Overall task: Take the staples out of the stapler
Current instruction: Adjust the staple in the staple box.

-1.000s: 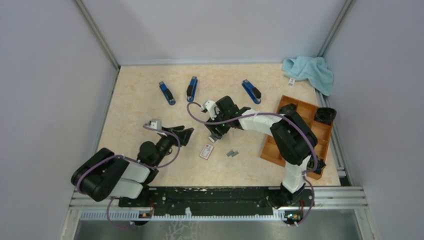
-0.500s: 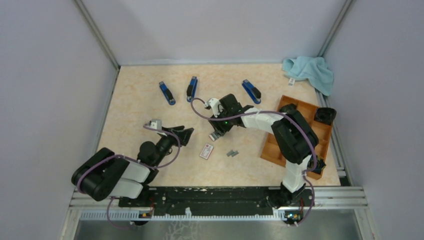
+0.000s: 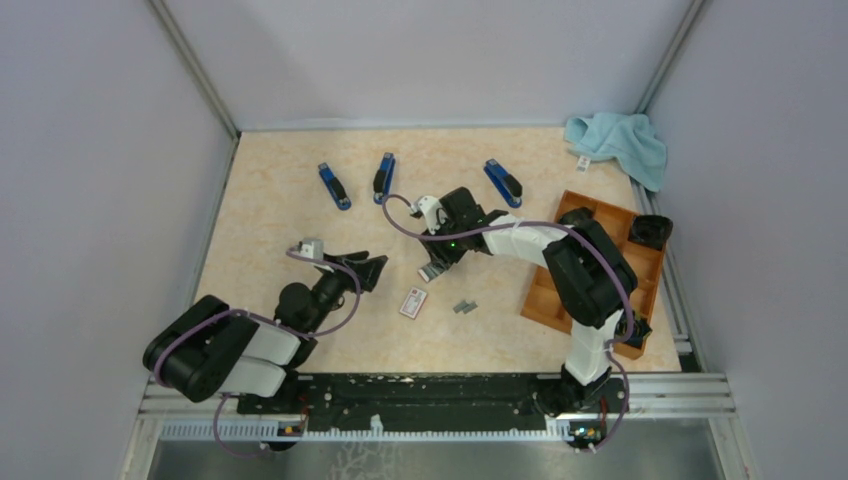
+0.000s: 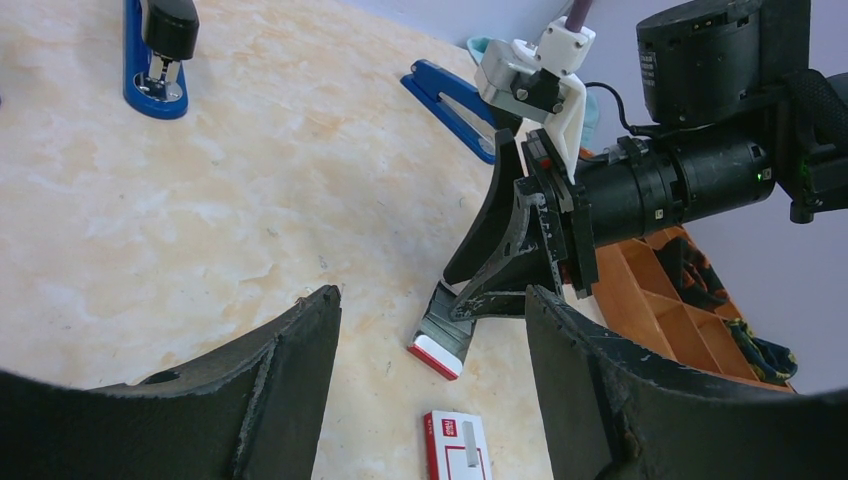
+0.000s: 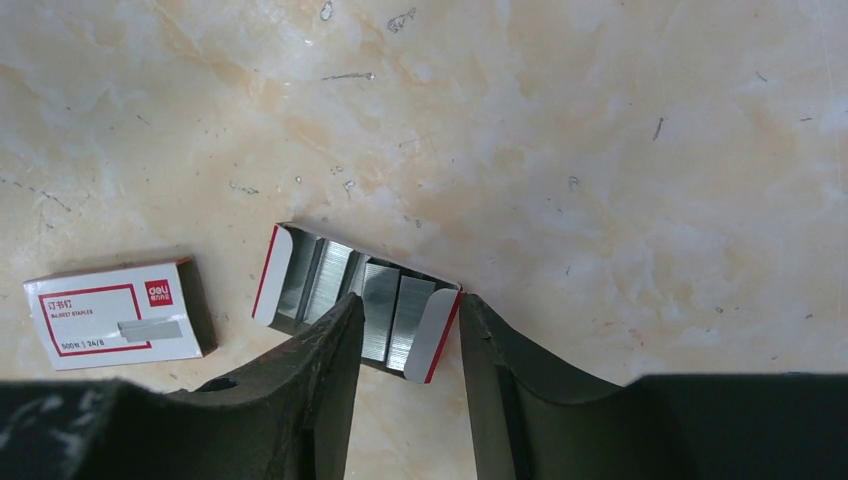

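Note:
Three blue staplers [image 3: 335,186] [image 3: 384,177] [image 3: 504,183] lie along the far side of the table, away from both grippers. Grey staples [image 5: 380,305] fill a small open red-edged tray [image 3: 432,272]. My right gripper [image 5: 408,312] is down over that tray's right end. Its jaws are narrowly open, one finger over the staples and the other against the end flap. More loose staples [image 3: 465,307] lie to the tray's right. My left gripper [image 4: 430,298] rests open and empty, facing the tray [image 4: 447,335] from the left.
A white box with a red label [image 3: 413,303] lies just in front of the tray. A wooden organiser [image 3: 600,270] stands at the right, with a light blue cloth [image 3: 620,140] in the far right corner. Grey walls enclose the table.
My right gripper's jaws have narrowed around the tray's end and its wrist has shifted slightly right. The left arm has not moved.

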{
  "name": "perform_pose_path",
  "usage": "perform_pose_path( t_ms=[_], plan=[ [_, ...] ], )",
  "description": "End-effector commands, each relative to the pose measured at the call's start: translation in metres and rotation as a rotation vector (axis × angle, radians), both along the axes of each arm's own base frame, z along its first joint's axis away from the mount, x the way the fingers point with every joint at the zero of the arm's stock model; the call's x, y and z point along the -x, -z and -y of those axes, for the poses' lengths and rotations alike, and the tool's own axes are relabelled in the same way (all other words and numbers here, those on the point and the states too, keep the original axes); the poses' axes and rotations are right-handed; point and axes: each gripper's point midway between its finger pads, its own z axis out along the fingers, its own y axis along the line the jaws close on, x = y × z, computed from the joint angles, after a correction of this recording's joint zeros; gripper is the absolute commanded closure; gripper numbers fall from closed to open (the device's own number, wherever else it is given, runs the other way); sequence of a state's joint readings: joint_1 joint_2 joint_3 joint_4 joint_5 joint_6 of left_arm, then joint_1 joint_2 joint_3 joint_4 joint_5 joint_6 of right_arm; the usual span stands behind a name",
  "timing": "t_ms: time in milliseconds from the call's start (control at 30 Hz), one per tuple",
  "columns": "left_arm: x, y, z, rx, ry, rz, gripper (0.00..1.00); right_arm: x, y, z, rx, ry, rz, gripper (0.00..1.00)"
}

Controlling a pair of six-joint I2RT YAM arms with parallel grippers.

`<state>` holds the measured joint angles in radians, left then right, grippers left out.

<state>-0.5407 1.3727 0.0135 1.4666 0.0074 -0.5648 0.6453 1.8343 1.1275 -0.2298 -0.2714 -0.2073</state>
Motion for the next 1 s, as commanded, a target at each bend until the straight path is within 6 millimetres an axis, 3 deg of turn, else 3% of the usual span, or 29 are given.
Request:
perform_pose_path(
  t_ms=[0,167,367,433,600,667,767,833,967],
  plan=[
    [0.015,0.010,-0.007,-0.002,0.015,-0.012,0.26,-0.014,-0.021,-0.008,-0.053,0.012,0.044,0.60],
    [0.011,0.012,0.003,-0.019,0.065,-0.025,0.23,-0.013,-0.035,-0.008,-0.079,-0.004,0.058,0.53],
    [0.008,0.019,0.013,-0.008,0.156,-0.093,0.22,-0.004,-0.077,-0.010,-0.161,-0.086,0.125,0.49],
    [0.008,0.030,0.021,-0.008,0.202,-0.176,0.24,0.005,-0.102,-0.009,-0.218,-0.142,0.169,0.49],
    [0.005,0.071,0.042,-0.085,0.321,-0.437,0.28,0.023,-0.126,-0.002,-0.308,-0.210,0.213,0.49],
    [0.003,0.077,0.047,-0.108,0.348,-0.474,0.30,0.018,-0.125,0.001,-0.310,-0.180,0.206,0.44],
    [-0.010,0.079,0.047,-0.169,0.328,-0.506,0.36,0.010,-0.102,0.003,-0.269,-0.141,0.121,0.37],
    [-0.017,0.086,0.038,-0.240,0.271,-0.554,0.37,0.005,-0.088,0.004,-0.249,-0.116,0.075,0.37],
    [-0.033,0.080,0.017,-0.364,0.153,-0.531,0.39,-0.013,-0.058,0.009,-0.172,-0.061,0.033,0.37]
  ],
)
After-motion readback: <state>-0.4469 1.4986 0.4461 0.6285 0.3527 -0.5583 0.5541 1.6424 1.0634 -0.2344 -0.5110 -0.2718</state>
